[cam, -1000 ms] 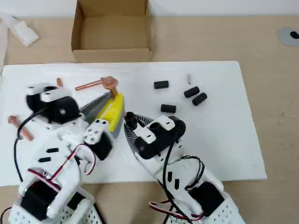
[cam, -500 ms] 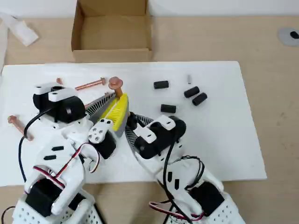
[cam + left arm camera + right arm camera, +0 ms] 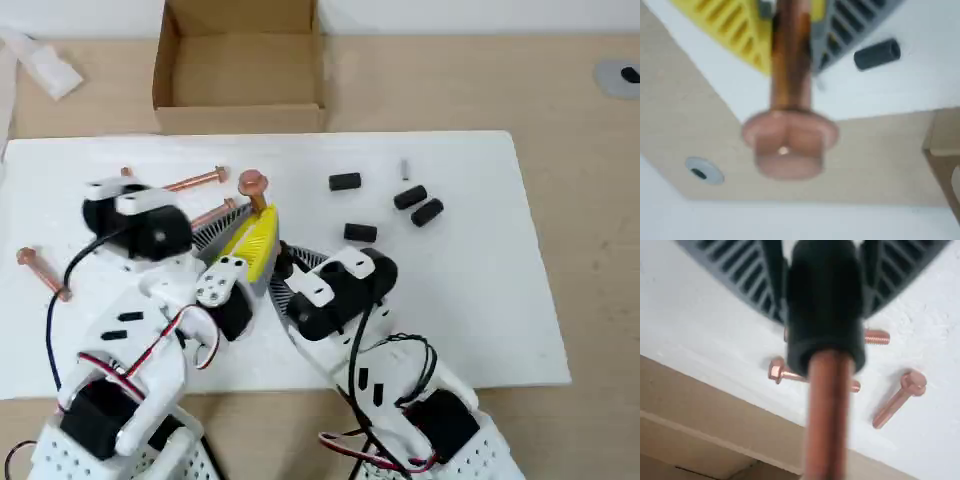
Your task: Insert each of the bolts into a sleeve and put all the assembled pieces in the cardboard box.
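Observation:
My left gripper [image 3: 256,208], with one yellow and one grey finger, is shut on a copper bolt [image 3: 254,190] whose flanged head [image 3: 789,145] points toward the cardboard box [image 3: 240,118]. My right gripper [image 3: 281,263] is shut on a black sleeve [image 3: 285,262] just in front of it. In the right wrist view the bolt's shaft [image 3: 827,415] meets the open end of the held sleeve [image 3: 825,305] and seems to enter it. Several loose sleeves lie on the white mat [image 3: 480,300], such as one [image 3: 344,182] and another [image 3: 360,232].
Loose bolts lie on the mat's left side: one [image 3: 190,181] near the held bolt's head, one [image 3: 42,272] at the left edge. Two more sleeves [image 3: 409,196] [image 3: 427,211] sit right of centre. The box stands open beyond the mat's far edge.
My left arm has shifted to the right with the bolt, bringing its shaft in line with the sleeve. The right arm has stayed nearly still.

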